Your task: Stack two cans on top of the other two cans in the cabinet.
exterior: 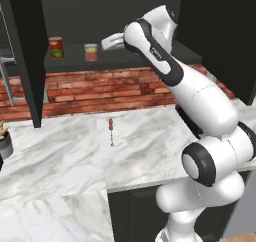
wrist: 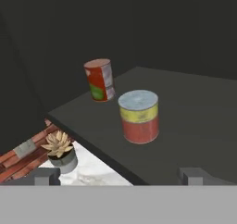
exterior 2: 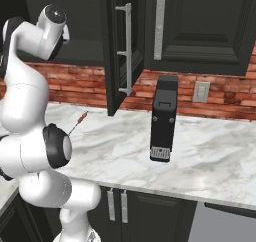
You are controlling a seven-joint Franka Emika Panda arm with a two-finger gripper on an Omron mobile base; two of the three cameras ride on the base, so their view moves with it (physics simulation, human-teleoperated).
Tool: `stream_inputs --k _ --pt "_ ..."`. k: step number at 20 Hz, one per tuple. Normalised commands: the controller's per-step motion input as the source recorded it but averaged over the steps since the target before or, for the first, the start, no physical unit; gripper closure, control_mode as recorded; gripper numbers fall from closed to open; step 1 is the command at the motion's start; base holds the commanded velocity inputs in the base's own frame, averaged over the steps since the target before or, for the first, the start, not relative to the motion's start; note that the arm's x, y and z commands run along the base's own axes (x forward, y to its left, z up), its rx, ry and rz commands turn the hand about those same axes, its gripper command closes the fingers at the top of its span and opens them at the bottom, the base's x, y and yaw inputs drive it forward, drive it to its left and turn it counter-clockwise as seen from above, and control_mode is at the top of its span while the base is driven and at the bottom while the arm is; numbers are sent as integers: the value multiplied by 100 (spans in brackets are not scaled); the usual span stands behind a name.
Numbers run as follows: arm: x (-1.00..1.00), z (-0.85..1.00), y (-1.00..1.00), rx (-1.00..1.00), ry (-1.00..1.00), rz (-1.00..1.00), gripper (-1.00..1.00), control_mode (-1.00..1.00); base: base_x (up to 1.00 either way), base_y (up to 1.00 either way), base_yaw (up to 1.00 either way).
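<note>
In the upper left of the left base view, two cans stand on the dark shelf (exterior: 75,61) of the cabinet (exterior: 27,61): the dark red can (exterior: 56,47) with a green label patch further left, and the salmon-pink can (exterior: 91,52) with a yellow-green band to its right, the two well apart. Both stand upright, long axes vertical, flat tops up. In the hand view the salmon-pink can (wrist: 139,116) sits near the centre, close to the shelf's front edge, its pale grey top facing up; the dark red can (wrist: 99,79) stands further back at upper left and looks slightly tilted there, as the whole view is rolled.

The claw (wrist: 120,176) is released, its two dark tips wide apart at the bottom of the hand view, short of the salmon-pink can and holding nothing. In the left base view the hand is mostly hidden behind the arm's own wrist, right of the cans.

Below the shelf, at the lower left of the hand view, a small potted plant (wrist: 60,149) stands on the marble desk (wrist: 99,172); in the left base view it is cut off by the left edge. A thin red-handled tool (exterior: 111,130) lies on the desk.
</note>
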Motion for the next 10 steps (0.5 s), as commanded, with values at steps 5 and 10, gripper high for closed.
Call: stream_inputs --k 5,10 --pt "4 -9 24 -3 0 0 -100 -100 0 0 0" --pt "19 -9 18 0 0 0 -100 -100 0 0 0"
